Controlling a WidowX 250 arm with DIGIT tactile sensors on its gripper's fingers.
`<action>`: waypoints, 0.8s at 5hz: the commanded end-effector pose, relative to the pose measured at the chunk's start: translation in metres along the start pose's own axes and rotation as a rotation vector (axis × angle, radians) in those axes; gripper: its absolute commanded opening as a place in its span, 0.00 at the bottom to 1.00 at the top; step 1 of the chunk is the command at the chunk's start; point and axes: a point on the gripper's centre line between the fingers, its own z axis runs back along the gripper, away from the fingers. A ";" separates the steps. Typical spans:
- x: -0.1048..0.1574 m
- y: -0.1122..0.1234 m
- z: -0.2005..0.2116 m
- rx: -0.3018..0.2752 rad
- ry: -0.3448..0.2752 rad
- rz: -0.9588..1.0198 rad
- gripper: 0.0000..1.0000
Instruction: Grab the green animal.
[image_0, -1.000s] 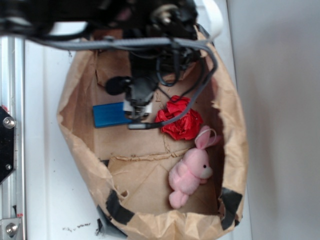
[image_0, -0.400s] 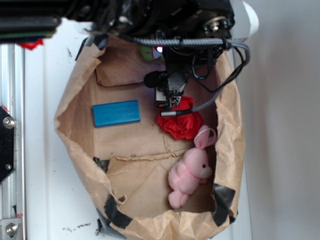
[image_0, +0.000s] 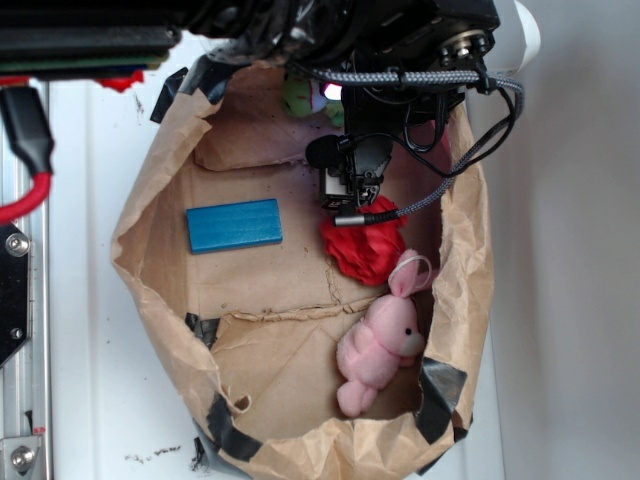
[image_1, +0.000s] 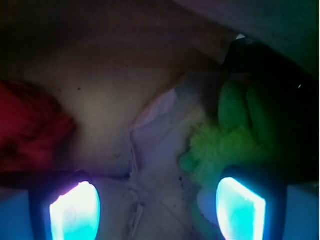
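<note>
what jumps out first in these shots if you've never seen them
A crumpled brown paper bag fills the exterior view, with a pink bunny at its lower right, a red paper ball above it and a blue block at left. The black claw hangs over the ball, open, with the green animal just ahead.

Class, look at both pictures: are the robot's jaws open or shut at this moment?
Open. In the wrist view the gripper shows two glowing pads wide apart, holding nothing; the green animal sits ahead of the right pad.
</note>
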 end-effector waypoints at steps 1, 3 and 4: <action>-0.007 0.028 0.047 -0.006 -0.030 -0.025 1.00; 0.004 0.041 0.032 0.145 -0.079 0.048 1.00; 0.014 0.048 0.022 0.193 -0.109 0.102 1.00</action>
